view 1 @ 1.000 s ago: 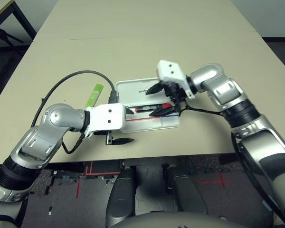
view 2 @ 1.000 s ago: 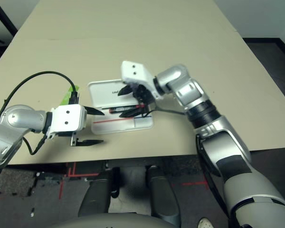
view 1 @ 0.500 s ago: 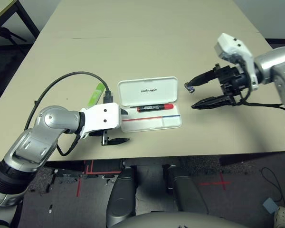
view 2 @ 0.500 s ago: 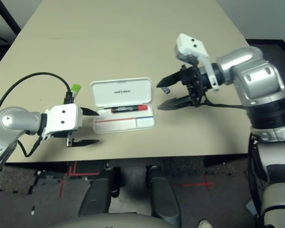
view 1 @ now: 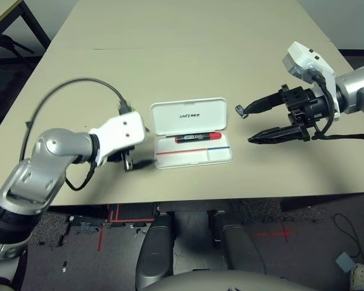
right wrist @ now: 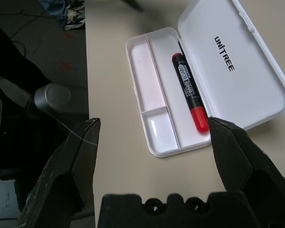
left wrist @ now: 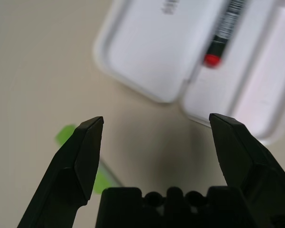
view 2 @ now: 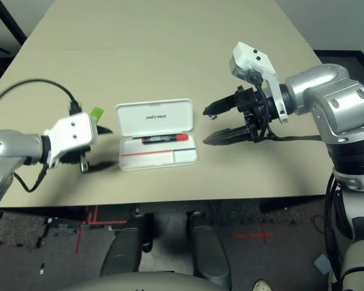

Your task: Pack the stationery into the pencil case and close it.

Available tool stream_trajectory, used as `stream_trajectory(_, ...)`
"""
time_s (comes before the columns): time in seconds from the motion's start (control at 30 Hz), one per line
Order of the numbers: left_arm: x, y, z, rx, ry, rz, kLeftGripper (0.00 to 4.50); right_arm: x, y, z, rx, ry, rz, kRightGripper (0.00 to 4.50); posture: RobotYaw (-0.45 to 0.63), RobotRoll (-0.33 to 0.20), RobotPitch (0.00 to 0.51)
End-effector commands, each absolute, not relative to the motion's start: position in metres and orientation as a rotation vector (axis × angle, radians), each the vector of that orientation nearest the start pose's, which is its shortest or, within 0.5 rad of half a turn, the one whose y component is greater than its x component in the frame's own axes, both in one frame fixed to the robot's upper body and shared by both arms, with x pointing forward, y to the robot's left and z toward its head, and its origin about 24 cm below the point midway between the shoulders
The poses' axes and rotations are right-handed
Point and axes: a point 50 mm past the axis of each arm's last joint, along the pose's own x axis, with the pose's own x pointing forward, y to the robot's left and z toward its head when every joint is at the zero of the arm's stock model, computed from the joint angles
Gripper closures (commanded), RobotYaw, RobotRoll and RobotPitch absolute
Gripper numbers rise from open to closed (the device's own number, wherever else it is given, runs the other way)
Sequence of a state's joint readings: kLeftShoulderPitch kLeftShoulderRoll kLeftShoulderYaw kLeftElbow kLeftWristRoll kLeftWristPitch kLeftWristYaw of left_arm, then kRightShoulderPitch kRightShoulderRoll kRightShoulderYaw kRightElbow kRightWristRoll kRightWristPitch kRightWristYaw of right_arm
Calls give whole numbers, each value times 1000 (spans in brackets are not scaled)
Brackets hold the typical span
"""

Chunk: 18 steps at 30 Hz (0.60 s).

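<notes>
Beige table (view 1: 188, 54). The white pencil case (view 1: 190, 131) lies open near the table's near edge, its lid lettered "UNITREE" laid flat on the far side, the tray toward the robot. A black marker with red cap (view 1: 198, 138) lies in the tray along the hinge side; a thin red-and-blue line runs along the tray just nearer the robot.

Left gripper (left wrist: 156, 128) sits just left of the case, low over the table, fingers spread wide, nothing between them. The light-green highlighter (view 2: 96, 113) lies on the table behind it, mostly hidden by the white wrist housing.

Right gripper (view 1: 261, 121) hovers to the right of the case, pointing toward it, fingers apart and empty. A tiny dark patterned block (view 1: 241, 110) rests on the table well below the upper fingertip, not touching it.
</notes>
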<state>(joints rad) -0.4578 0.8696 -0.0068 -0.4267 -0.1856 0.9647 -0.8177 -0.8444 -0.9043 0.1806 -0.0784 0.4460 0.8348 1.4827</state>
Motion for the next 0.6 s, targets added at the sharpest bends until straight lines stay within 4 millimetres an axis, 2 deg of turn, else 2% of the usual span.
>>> stream_trajectory(0.03, 279, 223, 196, 510, 438, -471, 0, 283, -180, 246, -429, 400, 1454, 18, 133, 0, 193)
stream_trajectory(0.43, 300, 230, 167, 222, 588, -199, 0, 283, -176, 242, -441, 392, 1453, 18, 107, 0, 196)
stream_trajectory(0.6, 311, 235, 164, 156, 610, -146, 0, 281, -176, 239, -441, 399, 1449, 18, 97, 0, 199)
